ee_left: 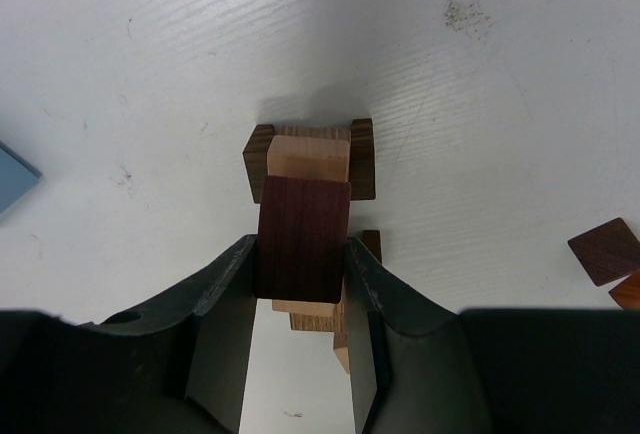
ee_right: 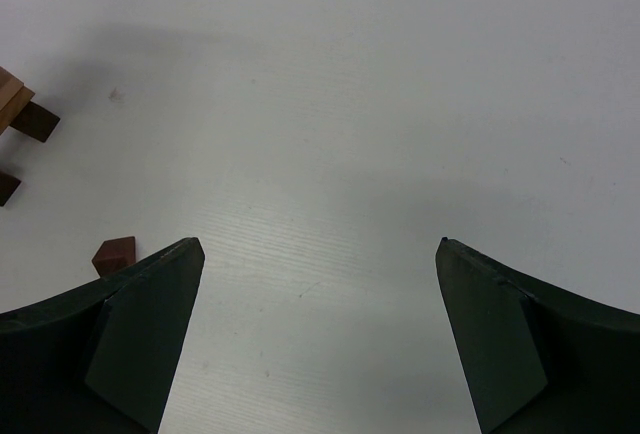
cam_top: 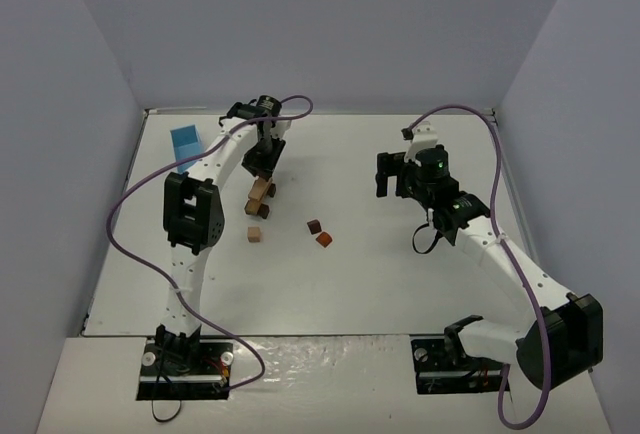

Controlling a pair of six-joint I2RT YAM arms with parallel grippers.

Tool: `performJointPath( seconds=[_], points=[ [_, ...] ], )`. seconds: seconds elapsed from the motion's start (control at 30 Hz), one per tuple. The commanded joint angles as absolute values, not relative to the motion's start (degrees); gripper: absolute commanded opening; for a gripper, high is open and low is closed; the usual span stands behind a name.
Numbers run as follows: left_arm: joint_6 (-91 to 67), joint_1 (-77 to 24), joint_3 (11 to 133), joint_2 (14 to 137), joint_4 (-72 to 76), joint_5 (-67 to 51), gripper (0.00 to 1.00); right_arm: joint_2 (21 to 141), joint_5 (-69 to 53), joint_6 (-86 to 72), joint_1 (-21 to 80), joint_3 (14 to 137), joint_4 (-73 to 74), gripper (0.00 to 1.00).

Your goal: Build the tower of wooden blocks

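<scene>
From above, the left gripper (cam_top: pixel 262 166) hangs over the tower (cam_top: pixel 260 194), left of the table's (cam_top: pixel 360 284) centre. A light blue box (cam_top: pixel 186 144) sits near the far-left edge. A tan cube (cam_top: pixel 255 235) lies just in front of the tower. A dark brown cube (cam_top: pixel 314 225) and a reddish-orange cube (cam_top: pixel 324 239) lie to its right. The right gripper (cam_top: pixel 393 174) hovers over bare white surface, well clear of the right wall.

The left wrist view shows the fingers (ee_left: pixel 225 299) clamped on a dark reddish-brown block (ee_left: pixel 303 239), directly above the tower's tan bar (ee_left: pixel 308 159) and flanking dark brown pieces (ee_left: pixel 362 159).

In the right wrist view the fingers (ee_right: pixel 140 334) are spread wide over open table. A reddish-brown cube (ee_right: pixel 114 254) sits beside the left fingertip, and the tower's edge shows at the left border.
</scene>
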State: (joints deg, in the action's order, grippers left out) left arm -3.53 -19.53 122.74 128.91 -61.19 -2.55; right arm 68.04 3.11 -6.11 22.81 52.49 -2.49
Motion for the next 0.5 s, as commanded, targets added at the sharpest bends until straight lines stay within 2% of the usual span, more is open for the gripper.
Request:
performJointPath(
  seconds=[0.0, 0.47],
  points=[
    [-2.9, -18.8, 126.7, 127.2, -62.3, -2.4, 0.11, 68.7, 2.9, -6.0, 22.4, 54.7, -6.9, 1.00],
    [-3.9, -18.4, 126.6, 127.1, -63.8, -4.2, 0.11, 68.8, 2.7, -6.3, 22.4, 54.2, -7.1, 1.00]
  ],
)
